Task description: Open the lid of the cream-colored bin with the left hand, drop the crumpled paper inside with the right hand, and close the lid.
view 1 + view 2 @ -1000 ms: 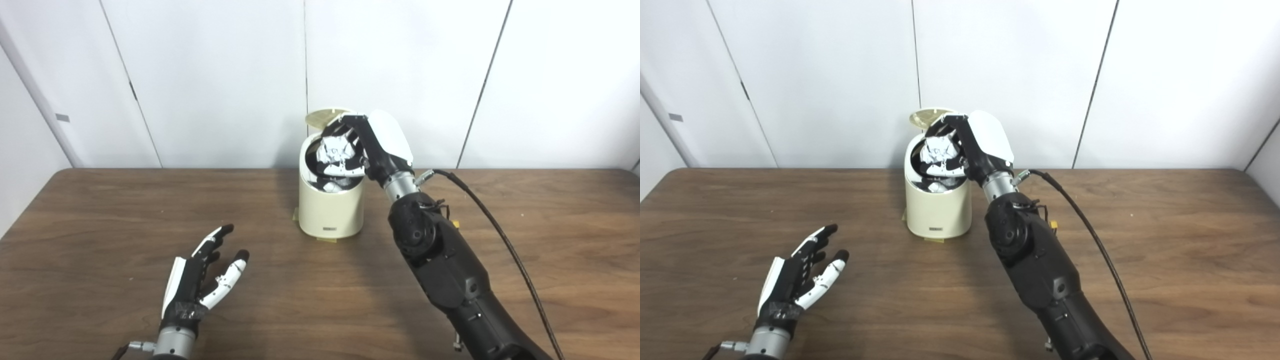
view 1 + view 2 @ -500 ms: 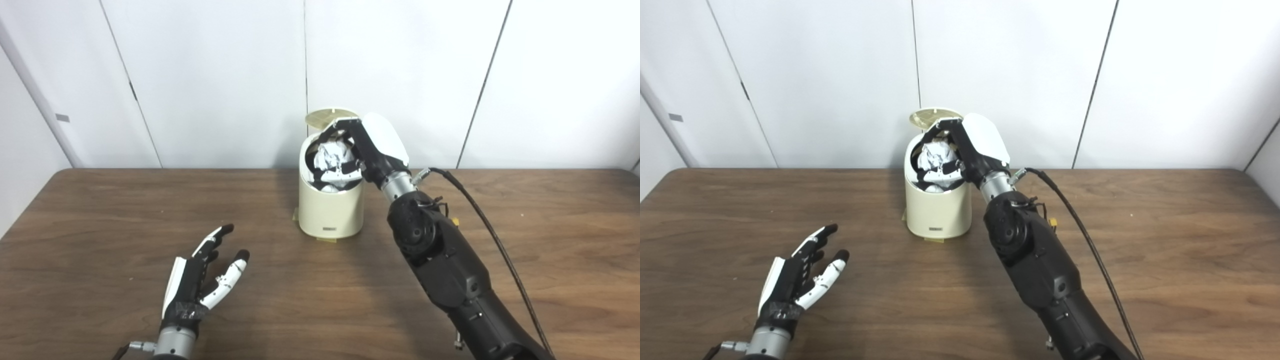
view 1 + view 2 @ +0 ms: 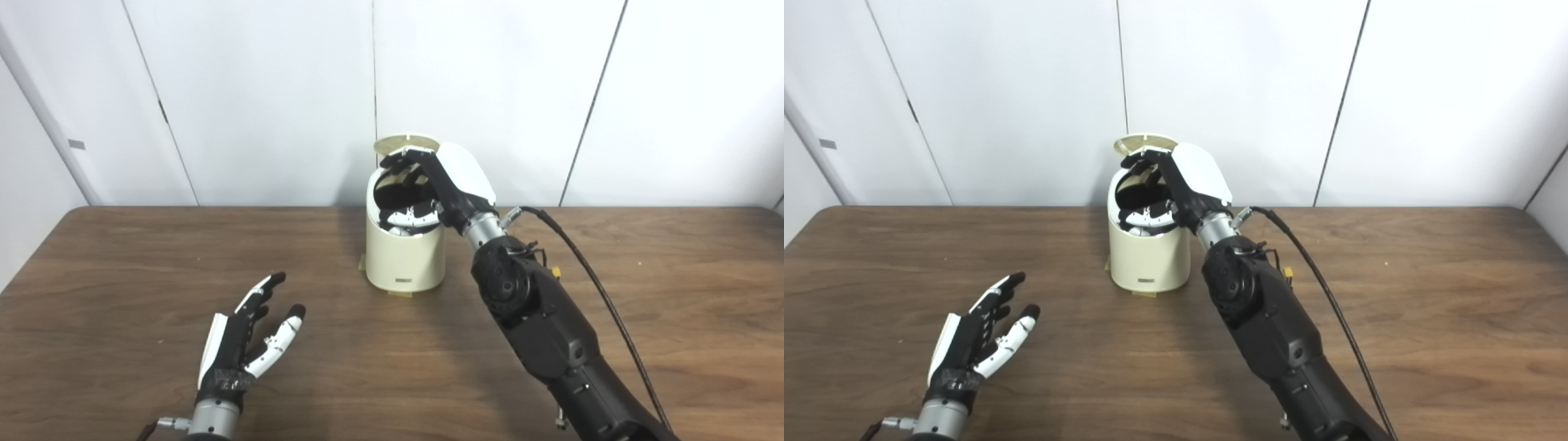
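Observation:
The cream-colored bin (image 3: 404, 260) stands at the back middle of the table, its round lid (image 3: 405, 142) tipped up behind the mouth. My right hand (image 3: 444, 184) hovers over the bin's mouth with its fingers (image 3: 1136, 160) spread across the dark opening and nothing held between them. The crumpled paper is not visible in either view; the inside of the bin looks dark under the hand. My left hand (image 3: 245, 343) is held open, palm half up, near the table's front left, far from the bin.
The brown wooden table (image 3: 122, 275) runs up to a white panelled wall. A black cable (image 3: 588, 269) trails from the right wrist across the table's right side. A bit of tape (image 3: 401, 294) shows at the bin's base.
The right hand moved a little left over the bin and its fingers opened. The white crumpled paper it held has gone from sight. The left hand stayed still.

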Tool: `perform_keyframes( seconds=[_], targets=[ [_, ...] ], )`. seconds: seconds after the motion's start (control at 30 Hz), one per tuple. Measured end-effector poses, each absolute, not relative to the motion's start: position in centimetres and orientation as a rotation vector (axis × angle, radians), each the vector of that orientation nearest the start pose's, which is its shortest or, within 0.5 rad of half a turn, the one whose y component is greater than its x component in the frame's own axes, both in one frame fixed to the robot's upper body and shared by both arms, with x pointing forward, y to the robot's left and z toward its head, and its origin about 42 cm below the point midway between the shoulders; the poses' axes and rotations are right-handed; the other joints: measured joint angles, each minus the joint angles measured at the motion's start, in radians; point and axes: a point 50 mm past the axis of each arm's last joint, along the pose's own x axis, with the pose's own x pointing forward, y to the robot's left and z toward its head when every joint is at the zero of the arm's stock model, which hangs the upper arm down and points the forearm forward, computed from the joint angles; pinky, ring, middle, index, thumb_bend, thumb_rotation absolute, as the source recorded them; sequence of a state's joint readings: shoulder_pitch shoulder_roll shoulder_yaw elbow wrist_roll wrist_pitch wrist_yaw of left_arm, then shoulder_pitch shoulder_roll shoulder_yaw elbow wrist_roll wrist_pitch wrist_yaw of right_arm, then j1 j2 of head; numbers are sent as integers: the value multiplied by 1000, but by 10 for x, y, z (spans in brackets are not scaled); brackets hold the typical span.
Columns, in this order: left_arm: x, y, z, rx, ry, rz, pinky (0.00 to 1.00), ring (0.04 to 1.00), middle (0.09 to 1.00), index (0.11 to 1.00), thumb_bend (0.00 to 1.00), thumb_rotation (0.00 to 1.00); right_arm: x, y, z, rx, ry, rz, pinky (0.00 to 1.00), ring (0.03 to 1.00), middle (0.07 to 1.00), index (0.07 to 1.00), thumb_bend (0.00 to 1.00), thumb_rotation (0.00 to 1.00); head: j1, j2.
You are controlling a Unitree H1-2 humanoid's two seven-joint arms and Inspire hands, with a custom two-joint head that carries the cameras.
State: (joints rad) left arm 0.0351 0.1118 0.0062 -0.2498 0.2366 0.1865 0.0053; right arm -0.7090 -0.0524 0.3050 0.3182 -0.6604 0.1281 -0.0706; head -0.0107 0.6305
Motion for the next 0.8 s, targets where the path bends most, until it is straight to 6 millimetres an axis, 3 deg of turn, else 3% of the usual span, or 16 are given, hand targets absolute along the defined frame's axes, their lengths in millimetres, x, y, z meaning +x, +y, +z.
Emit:
perform_keyframes(
  seconds=[0.13,0.2,0.23,0.27,0.3,0.37,0.57,0.8],
  targets=[
    [270,249,145,346,-30,63,917,940,938,910,513,476,461,-92,257,-866,-409,168,515,594,663,667,890,119,-2,2],
    [270,249,145,346,-30,63,921,943,940,910,513,474,460,-92,257,-866,-411,165,515,580,641,649,843,47,-5,2],
    [270,249,144,346,-30,63,923,944,940,911,514,475,460,-92,257,-864,-415,163,502,561,620,631,808,19,-6,3],
    [270,249,144,346,-30,63,925,946,942,911,515,476,459,-92,257,-861,-423,160,486,487,564,586,665,9,-6,3],
    [270,249,144,346,-30,63,925,946,941,911,515,476,458,-92,257,-855,-437,157,459,445,536,558,591,4,-8,2],
    [270,249,144,346,-30,63,928,946,939,910,514,476,457,-94,256,-837,-463,126,394,410,513,518,519,0,-8,2],
    [270,249,144,350,-30,63,923,944,938,909,516,474,453,-106,253,-805,-543,49,320,388,508,467,497,0,-8,0],
    [270,249,144,350,-29,63,933,948,940,910,514,465,443,-124,272,-767,-621,-29,360,396,513,484,500,0,-14,-3]
  ],
)
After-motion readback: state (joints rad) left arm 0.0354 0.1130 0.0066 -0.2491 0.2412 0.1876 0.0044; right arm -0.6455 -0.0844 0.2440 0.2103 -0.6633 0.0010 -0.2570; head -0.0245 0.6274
